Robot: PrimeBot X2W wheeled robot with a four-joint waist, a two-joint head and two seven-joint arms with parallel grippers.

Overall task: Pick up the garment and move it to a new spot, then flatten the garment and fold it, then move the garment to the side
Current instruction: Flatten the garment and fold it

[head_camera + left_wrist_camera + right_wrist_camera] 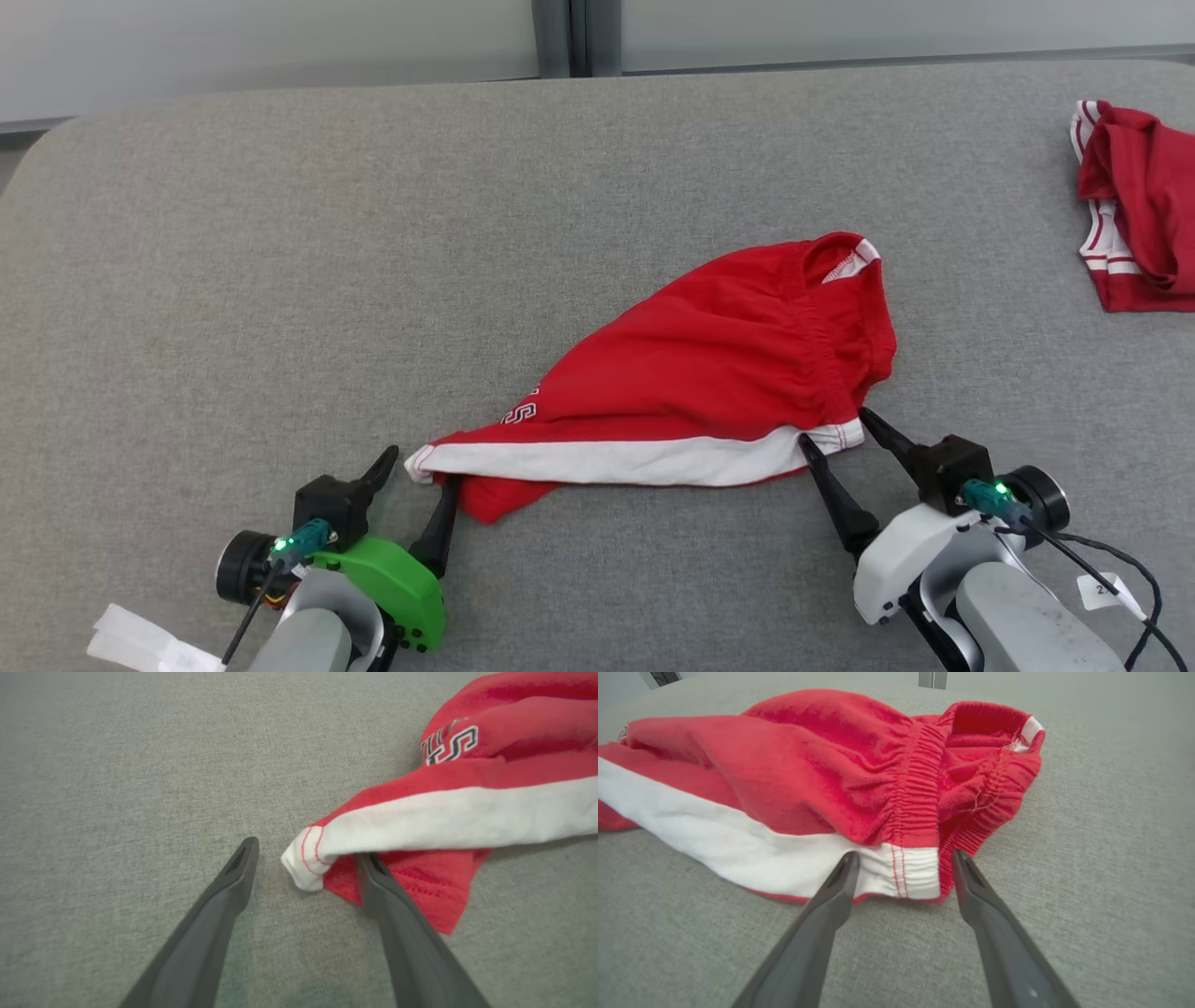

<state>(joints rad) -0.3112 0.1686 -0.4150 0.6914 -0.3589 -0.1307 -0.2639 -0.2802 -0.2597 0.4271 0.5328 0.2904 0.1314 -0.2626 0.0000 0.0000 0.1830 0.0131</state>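
Observation:
Red shorts (709, 373) with a white side stripe and an elastic waistband lie crumpled on the grey cloth surface (280, 280), mid-table. My left gripper (417, 476) is open at the shorts' left end. In the left wrist view the white hem corner (306, 868) lies between the fingers of the left gripper (307, 851), and the right finger (387, 891) rests on the red cloth under the stripe. My right gripper (834, 429) is open at the waistband end. In the right wrist view, this right gripper (906, 855) has its fingers on either side of the white waistband end (910, 872).
A second red and white garment (1134, 205) lies bunched at the table's far right edge. The table's rounded back edge meets a pale wall (280, 37). A white paper tag (140, 644) hangs by my left arm.

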